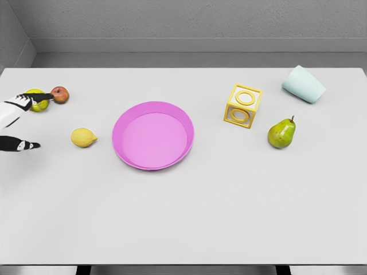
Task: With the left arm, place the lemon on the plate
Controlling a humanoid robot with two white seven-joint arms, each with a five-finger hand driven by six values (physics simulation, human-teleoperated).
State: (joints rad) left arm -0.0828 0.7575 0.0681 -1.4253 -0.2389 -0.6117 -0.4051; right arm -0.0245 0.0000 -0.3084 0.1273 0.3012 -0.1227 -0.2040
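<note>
Beside lemon (pixel 84 137), left hand (pixel 22 123), seemingly open, empty.

Bright, even, diffuse light from overhead — only faint soft shadows under the objects, no glare — sharp, undistorted edge to edge.
</note>
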